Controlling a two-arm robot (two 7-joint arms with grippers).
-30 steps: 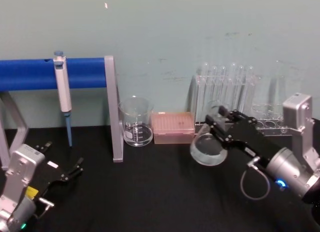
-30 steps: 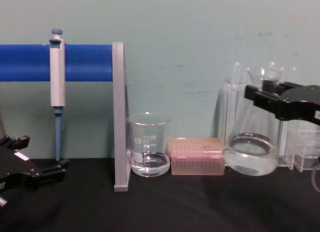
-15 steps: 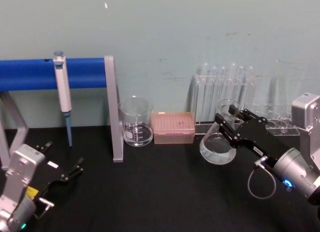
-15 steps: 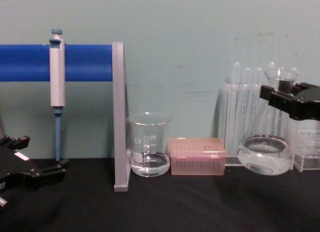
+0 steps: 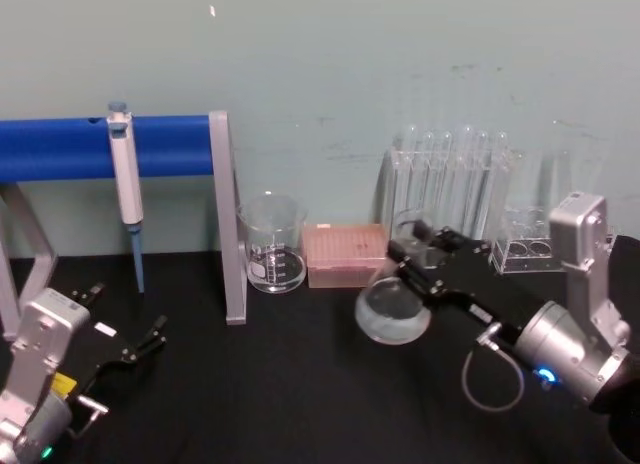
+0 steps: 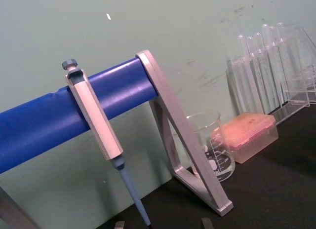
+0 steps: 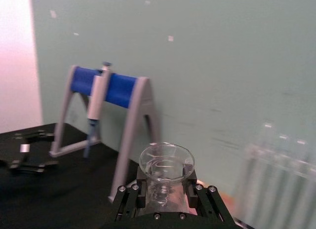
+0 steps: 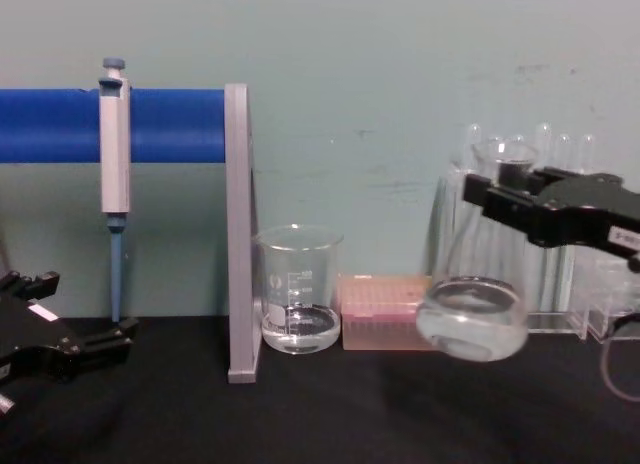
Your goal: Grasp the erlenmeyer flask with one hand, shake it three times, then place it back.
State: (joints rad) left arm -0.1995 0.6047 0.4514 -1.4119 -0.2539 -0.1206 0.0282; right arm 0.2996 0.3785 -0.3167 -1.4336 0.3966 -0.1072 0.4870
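Erlenmeyer flask (image 5: 393, 306) lies well apart from the left gripper (image 5: 128, 309), which is parked at the near left of the worktop (image 5: 300, 394) with its fingers spread; the right gripper (image 5: 415, 249) is the working arm. Reaching in from the near right, its fingers pinch the neck just below the flared rim, holding the flask right of centre and apparently clear of the worktop, long axis tilted so the base, with a little clear liquid, sits left of the rim. Just behind stand the pink box (image 5: 345, 252) and the test tube rack (image 5: 450, 179), so any shake stroke should probably run left-right, not farther.
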